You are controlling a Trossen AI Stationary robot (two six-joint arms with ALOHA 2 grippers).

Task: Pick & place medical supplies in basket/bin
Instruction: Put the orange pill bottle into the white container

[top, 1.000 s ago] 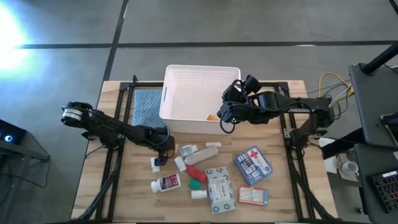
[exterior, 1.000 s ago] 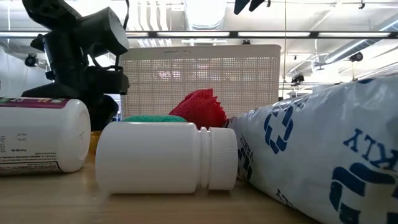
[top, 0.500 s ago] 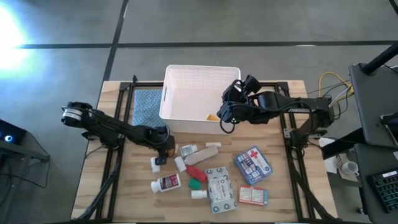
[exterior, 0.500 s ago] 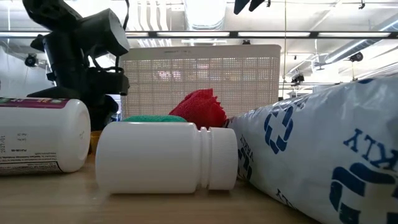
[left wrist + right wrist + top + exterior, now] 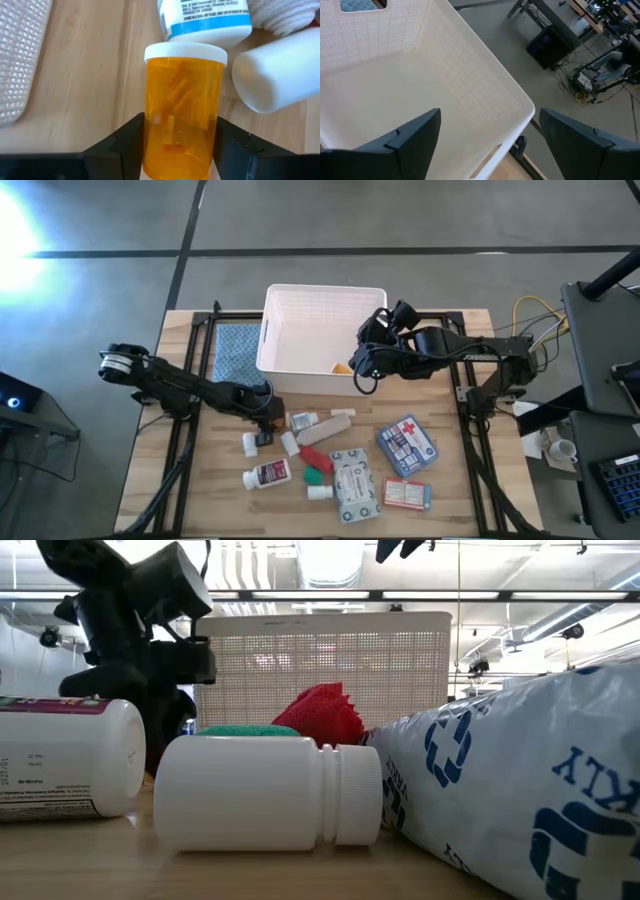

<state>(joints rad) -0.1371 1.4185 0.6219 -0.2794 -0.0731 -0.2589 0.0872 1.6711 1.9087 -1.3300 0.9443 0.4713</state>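
The left gripper pinches an amber pill bottle between its fingers, low over the table at seven o'clock from the white bin. The right gripper, fingers spread, hangs over the bin's four-o'clock corner. Other supplies lie scattered at six o'clock.

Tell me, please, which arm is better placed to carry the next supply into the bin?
The left. Its end effector is shut on the orange pill bottle on the table. The right end effector hangs open and empty over the white bin.
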